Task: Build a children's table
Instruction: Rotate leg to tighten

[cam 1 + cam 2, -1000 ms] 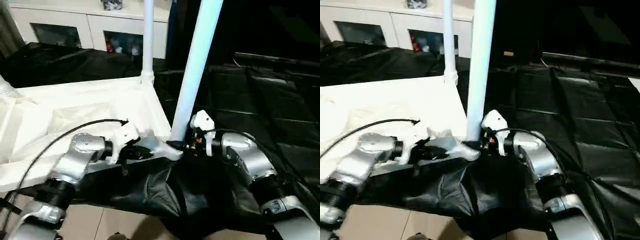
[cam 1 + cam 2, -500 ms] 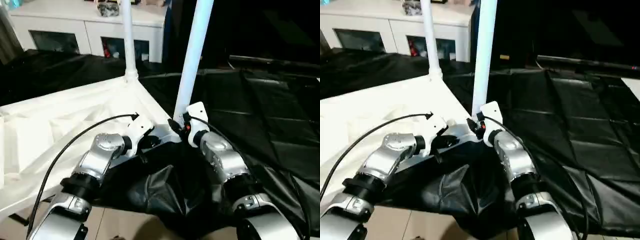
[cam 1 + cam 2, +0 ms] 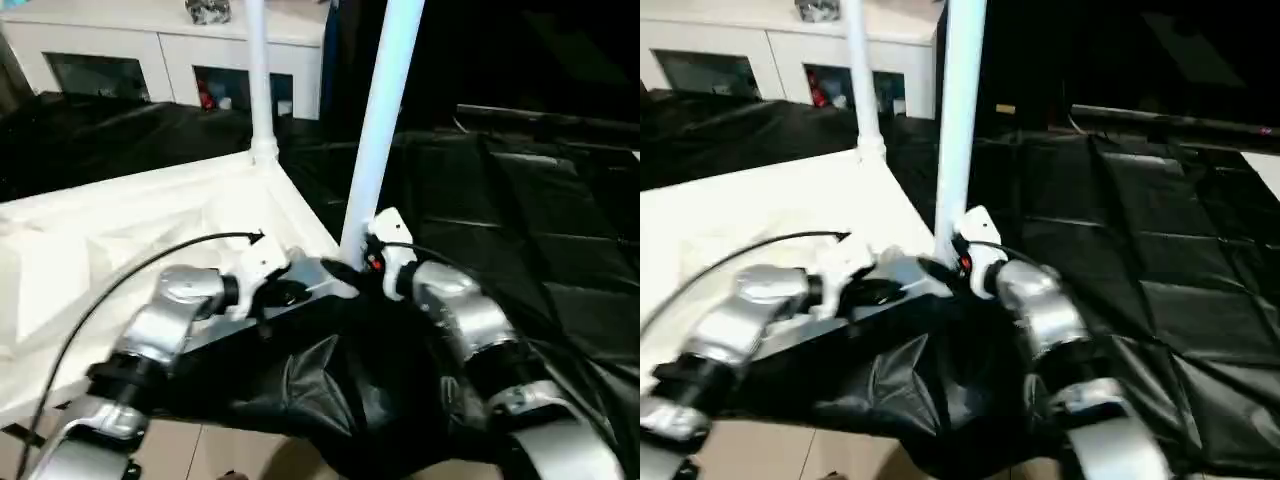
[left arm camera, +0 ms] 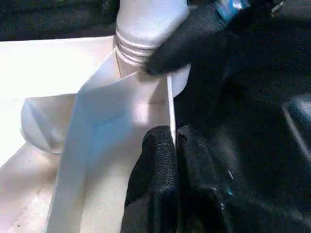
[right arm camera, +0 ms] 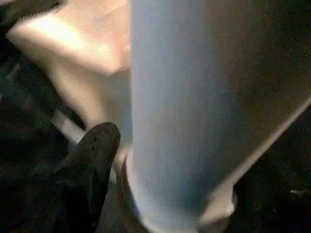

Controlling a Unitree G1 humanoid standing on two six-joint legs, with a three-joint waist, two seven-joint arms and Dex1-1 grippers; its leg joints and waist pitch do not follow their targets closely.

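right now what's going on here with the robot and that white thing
The robot is putting together a children's table. The white table top lies upside down on black sheeting, with two legs already standing up from its corners: a far leg and a near leg. The left gripper is shut on the table top's rim beside the near corner. The right gripper is at the base of the near leg, where it enters its socket. A white cabinet stands behind.
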